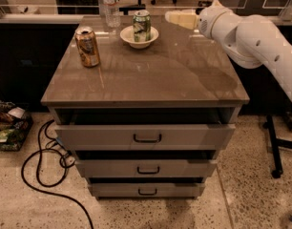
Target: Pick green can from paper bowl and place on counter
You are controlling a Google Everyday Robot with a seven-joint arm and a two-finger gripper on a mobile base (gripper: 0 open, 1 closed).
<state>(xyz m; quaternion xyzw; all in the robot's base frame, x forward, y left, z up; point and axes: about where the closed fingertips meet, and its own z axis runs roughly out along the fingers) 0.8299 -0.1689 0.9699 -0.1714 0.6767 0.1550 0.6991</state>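
The green can (141, 25) stands upright in the off-white paper bowl (130, 34) at the back of the counter (151, 68). My gripper (171, 17) reaches in from the right on a white arm, above the counter's back edge, just right of the can and about level with its top. It holds nothing that I can see.
An orange-gold can (87, 46) stands at the left of the counter. A clear plastic bottle (110, 5) stands behind the bowl at the back edge. Three drawers with black handles (147, 139) stand slightly open below. A black cable (46, 171) lies on the floor at left.
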